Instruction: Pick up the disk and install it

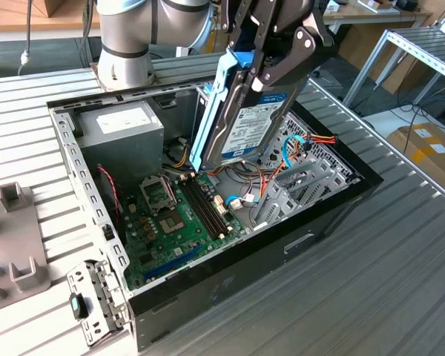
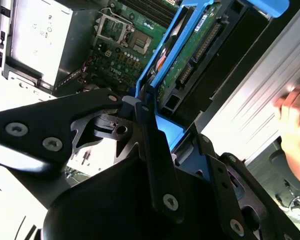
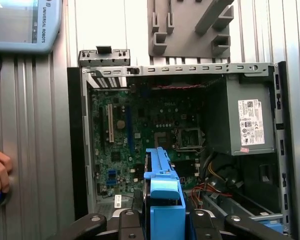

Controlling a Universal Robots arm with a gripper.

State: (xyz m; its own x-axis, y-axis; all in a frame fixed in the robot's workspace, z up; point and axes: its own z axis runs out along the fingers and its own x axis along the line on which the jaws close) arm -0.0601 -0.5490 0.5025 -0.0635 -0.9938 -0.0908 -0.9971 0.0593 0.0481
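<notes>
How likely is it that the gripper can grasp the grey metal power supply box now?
Probably not: the black computer case is open above, but the fingers are shut on the dark hard drive in its blue plastic carrier, leaving no free grip.

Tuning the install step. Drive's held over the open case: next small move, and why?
Probably lower it slowly: the black gripper is shut on the dark grey hard drive in its bright blue plastic carrier, hanging tilted above the green motherboard, not yet seated in the open black metal computer case.
</notes>
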